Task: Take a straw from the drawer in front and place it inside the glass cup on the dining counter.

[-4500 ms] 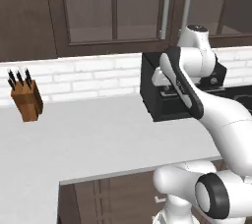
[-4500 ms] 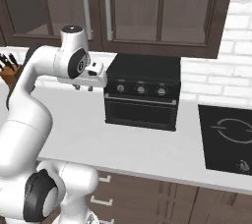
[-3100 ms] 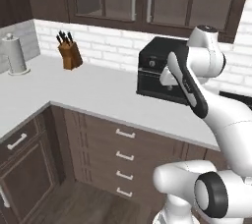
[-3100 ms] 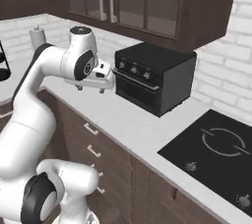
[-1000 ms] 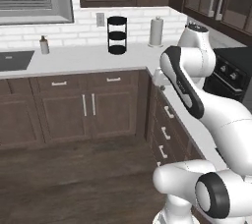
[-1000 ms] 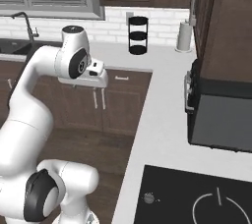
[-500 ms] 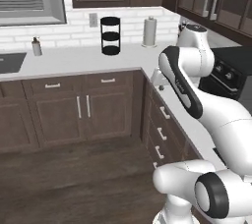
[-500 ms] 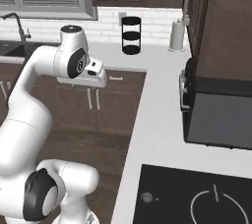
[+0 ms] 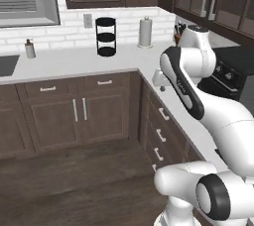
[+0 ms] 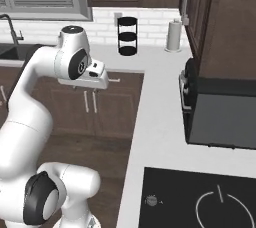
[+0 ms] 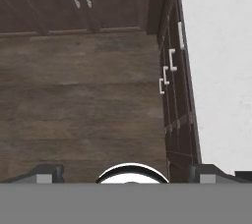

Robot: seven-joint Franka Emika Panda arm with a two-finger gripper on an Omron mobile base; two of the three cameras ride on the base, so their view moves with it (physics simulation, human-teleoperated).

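My fingers [image 11: 125, 171] spread wide and empty above the wooden floor [image 11: 78, 105], I should line up squarely facing the drawers [image 11: 172, 70] before reaching.

Corner counter [image 9: 89, 59]: back edge carries a black tiered rack [image 9: 105, 36], paper towel roll [image 9: 145, 32] and small bottle [image 9: 30, 49]; front strip bare. Right run: black oven [image 10: 220, 117] fills the wall side, leaving a passable strip along the front edge.
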